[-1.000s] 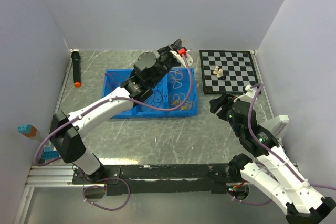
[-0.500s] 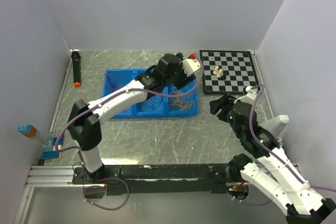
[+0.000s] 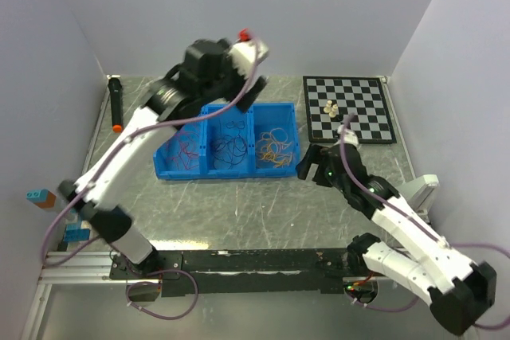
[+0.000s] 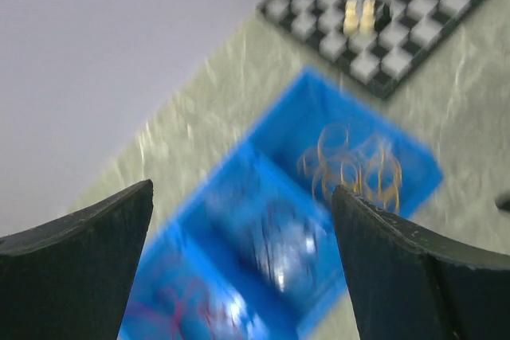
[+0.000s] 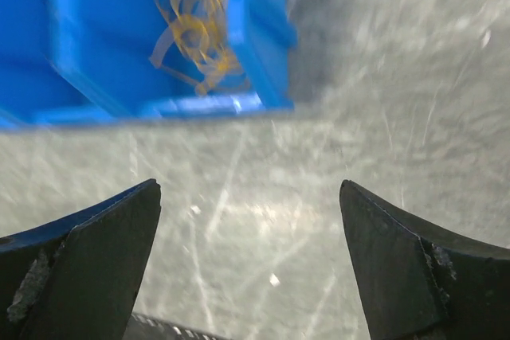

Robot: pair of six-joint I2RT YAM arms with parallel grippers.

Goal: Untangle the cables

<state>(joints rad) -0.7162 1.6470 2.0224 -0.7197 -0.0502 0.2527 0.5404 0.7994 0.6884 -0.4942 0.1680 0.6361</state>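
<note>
The cables lie sorted in a blue three-part tray (image 3: 239,173): red cables (image 3: 186,149) on the left, dark cables (image 3: 231,147) in the middle, yellow-orange cables (image 3: 276,145) on the right. My left gripper (image 3: 239,91) hangs high over the tray's back edge, open and empty. Its blurred wrist view looks down on the yellow-orange cables (image 4: 351,169), the dark cables (image 4: 279,236) and the red cables (image 4: 183,308) between its spread fingers (image 4: 241,189). My right gripper (image 3: 307,166) is low beside the tray's right end, open (image 5: 249,185) over bare table, with the yellow-orange cables (image 5: 191,17) ahead.
A chessboard (image 3: 347,107) with a few pieces (image 3: 332,108) lies at the back right, close to the tray. A black marker with an orange tip (image 3: 116,105) lies along the left edge. Small coloured blocks (image 3: 40,197) sit outside the table's left side.
My left gripper has opened and lifted up and back-left from the tray's right compartment. The right gripper has moved left to the tray's right end and opened wider.
</note>
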